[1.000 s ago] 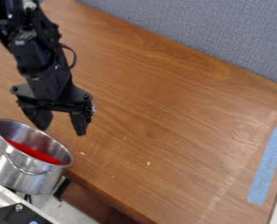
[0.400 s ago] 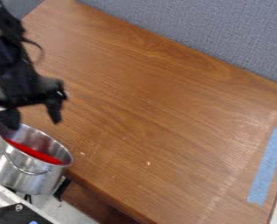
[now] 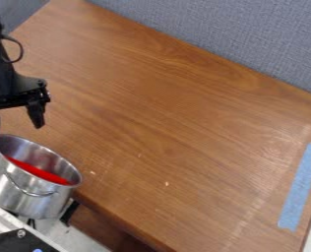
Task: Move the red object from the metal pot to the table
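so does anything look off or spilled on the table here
Nothing stands out. The red object lies inside the pot, which stands upright at the table's corner. Nothing is spilled. A strip of blue tape lies flat near the far edge. The gripper holds nothing, jaws open.

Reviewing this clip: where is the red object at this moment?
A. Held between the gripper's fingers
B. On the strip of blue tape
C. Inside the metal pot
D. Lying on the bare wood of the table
C: the red object lies inside the metal pot at the lower left, while the gripper stands open above and beyond the pot with nothing between its fingers.
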You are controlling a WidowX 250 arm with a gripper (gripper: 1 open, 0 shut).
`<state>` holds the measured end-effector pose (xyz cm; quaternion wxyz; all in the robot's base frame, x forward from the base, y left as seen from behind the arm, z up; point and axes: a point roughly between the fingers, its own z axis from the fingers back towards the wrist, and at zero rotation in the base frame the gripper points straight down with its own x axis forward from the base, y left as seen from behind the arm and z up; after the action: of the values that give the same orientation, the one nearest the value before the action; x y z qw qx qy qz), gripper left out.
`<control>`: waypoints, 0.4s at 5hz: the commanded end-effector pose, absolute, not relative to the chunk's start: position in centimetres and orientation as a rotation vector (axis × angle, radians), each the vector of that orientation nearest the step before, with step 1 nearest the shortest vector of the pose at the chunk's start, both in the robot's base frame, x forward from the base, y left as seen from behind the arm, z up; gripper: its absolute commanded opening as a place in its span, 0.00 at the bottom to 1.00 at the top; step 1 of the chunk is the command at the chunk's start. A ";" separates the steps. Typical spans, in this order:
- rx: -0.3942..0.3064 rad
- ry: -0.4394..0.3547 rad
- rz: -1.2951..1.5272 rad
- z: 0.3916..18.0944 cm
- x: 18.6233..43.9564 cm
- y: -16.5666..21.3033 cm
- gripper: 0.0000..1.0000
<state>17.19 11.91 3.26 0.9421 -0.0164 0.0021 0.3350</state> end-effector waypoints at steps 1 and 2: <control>-0.021 -0.013 0.552 3.0 17.5 12.7 1.00; -0.023 -0.008 0.578 -0.4 17.4 14.9 1.00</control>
<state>16.71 14.10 -1.08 0.9587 -0.0200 0.0133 0.2834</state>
